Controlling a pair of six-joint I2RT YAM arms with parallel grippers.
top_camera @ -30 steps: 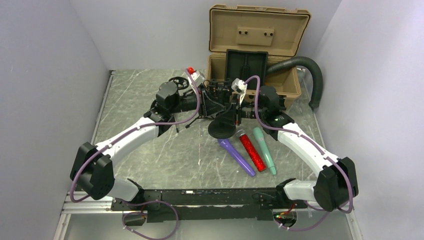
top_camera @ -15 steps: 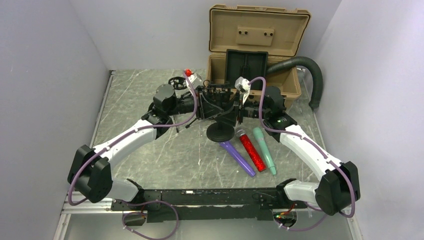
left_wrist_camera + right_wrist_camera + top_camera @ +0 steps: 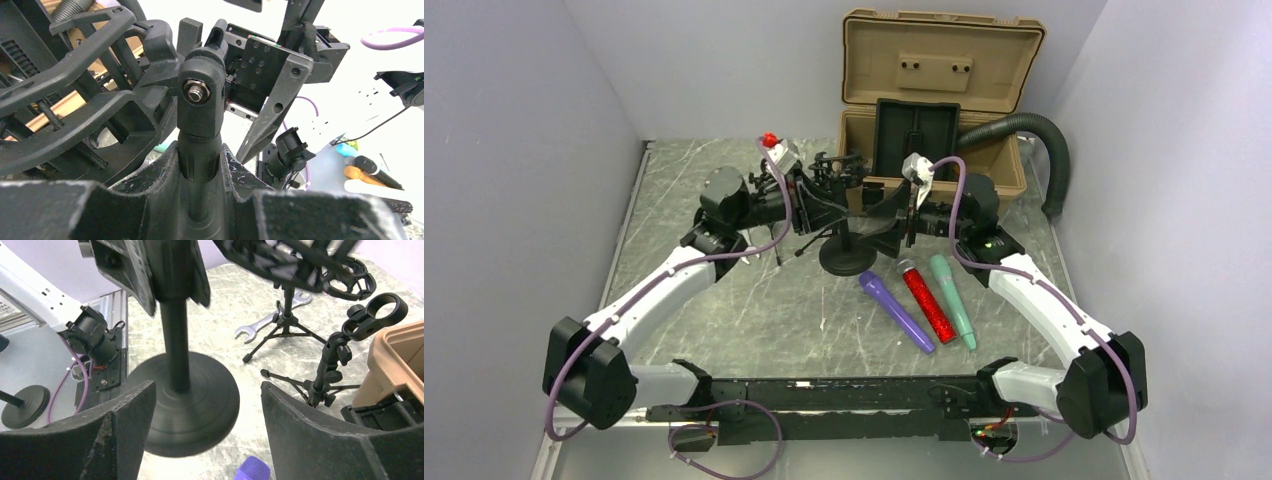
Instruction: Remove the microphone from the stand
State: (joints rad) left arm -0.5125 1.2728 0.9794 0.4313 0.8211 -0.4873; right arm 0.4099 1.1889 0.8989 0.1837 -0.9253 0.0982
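Observation:
The black stand has a round base (image 3: 847,260) held above the marble table and an upright pole (image 3: 200,125). My left gripper (image 3: 829,208) (image 3: 200,170) is shut on that pole, just under the hinged clip at its top. No microphone shows in the clip. My right gripper (image 3: 887,218) (image 3: 207,387) stands open right of the stand, apart from it, with the base (image 3: 185,400) seen between its fingers. A purple microphone (image 3: 896,311) (image 3: 252,470), a red one (image 3: 927,303) and a teal one (image 3: 952,299) lie side by side on the table.
An open tan case (image 3: 934,100) stands at the back with a black hose (image 3: 1039,140) at its right. Two small tripod stands (image 3: 285,325) (image 3: 332,365) and a wrench (image 3: 255,327) lie beyond the stand. Grey walls close both sides.
My right gripper has opened and let go of the stand. The left arm has moved slightly left, taking the stand and its base leftward.

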